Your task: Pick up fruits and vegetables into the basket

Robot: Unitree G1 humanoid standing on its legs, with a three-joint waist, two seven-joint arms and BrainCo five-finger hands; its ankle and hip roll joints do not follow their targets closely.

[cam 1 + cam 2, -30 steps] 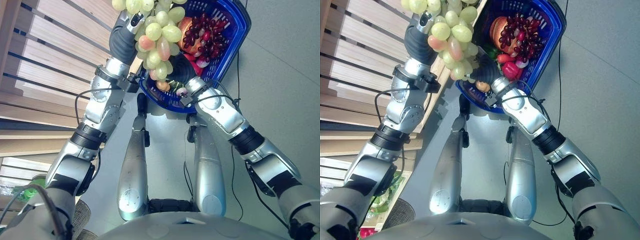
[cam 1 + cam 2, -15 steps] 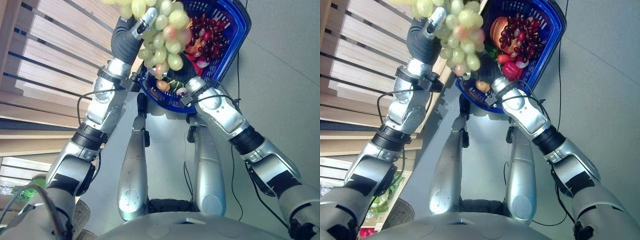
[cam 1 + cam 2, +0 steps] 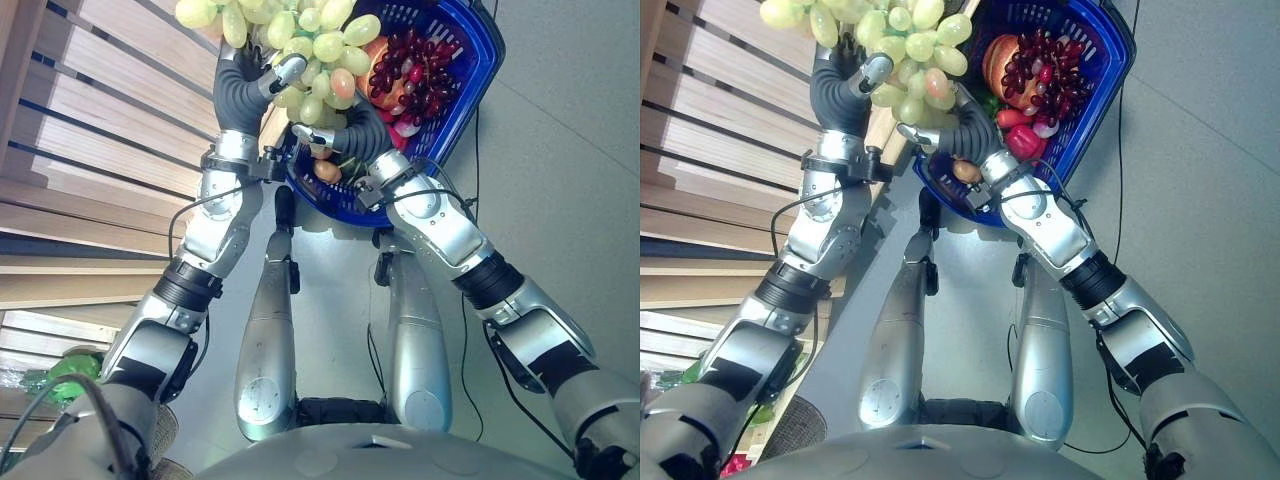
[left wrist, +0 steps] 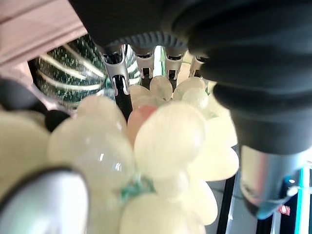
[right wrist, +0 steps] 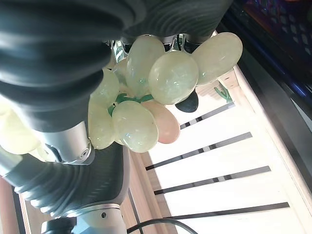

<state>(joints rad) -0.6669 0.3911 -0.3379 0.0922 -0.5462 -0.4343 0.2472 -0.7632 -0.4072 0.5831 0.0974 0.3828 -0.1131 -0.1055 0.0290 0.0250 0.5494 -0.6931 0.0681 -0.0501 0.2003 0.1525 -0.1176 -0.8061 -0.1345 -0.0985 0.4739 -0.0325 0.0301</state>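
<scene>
Holding one bunch of green grapes, left hand has fingers spread open, just beside the blue basket rim. Right hand sits under the bunch; it grips the grapes. Basket holds dark red grapes, an orange-red fruit and partly hidden vegetables, uncountable. No writing readable

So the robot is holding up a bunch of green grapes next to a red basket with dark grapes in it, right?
Not quite: the basket is blue, not red, as the left eye view shows. The rest holds: the right hand grips the bunch of green grapes beside it, the left hand is spread open, and dark grapes lie inside.
</scene>
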